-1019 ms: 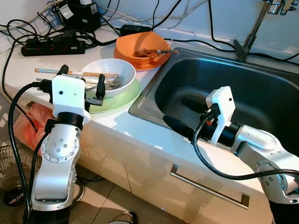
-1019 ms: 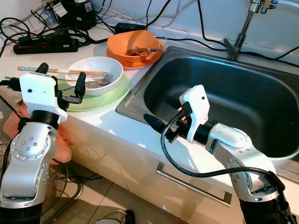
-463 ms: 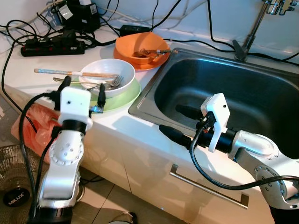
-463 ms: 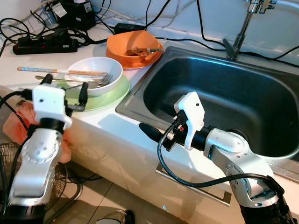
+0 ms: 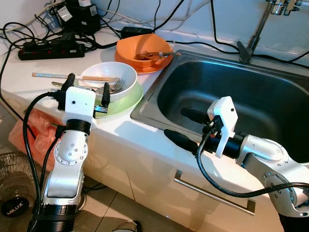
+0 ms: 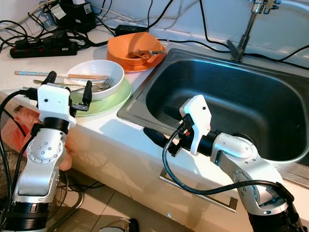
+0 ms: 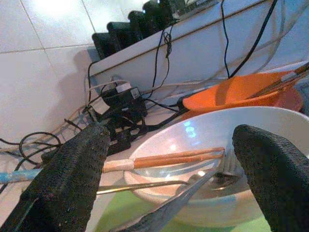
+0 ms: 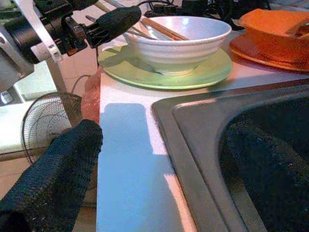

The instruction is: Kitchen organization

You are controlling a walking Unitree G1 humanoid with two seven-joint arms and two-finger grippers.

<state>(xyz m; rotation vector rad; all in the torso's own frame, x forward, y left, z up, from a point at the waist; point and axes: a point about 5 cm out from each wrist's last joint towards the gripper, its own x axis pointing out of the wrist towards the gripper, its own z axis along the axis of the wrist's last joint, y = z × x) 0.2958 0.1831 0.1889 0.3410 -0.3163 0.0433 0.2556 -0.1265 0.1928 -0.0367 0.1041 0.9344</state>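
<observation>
A white bowl (image 5: 108,79) sits on a green plate (image 5: 129,99) on the counter, with wooden chopsticks (image 5: 53,75) across it and a fork (image 5: 116,86) inside. My left gripper (image 5: 88,87) is open at the bowl's near side, both fingers on the near side of the chopsticks' line. Behind stands an orange bowl (image 5: 142,48) holding cutlery. The steel sink (image 5: 251,96) lies to the right. My right gripper (image 5: 186,126) is open at the sink's front left rim, holding nothing. In the left wrist view the bowl (image 7: 203,140) shows between the fingers (image 7: 67,179).
A power strip (image 5: 48,48) and many black cables crowd the back of the counter. The faucet (image 5: 253,34) rises behind the sink. Below the counter edge are a red bag (image 5: 34,133), a floor fan (image 5: 12,193) and a cabinet handle (image 5: 212,193).
My left gripper has turned and shifted up to the bowl's near side. The right gripper drew back slightly toward the sink's front rim, then held still. The camera shifted a little.
</observation>
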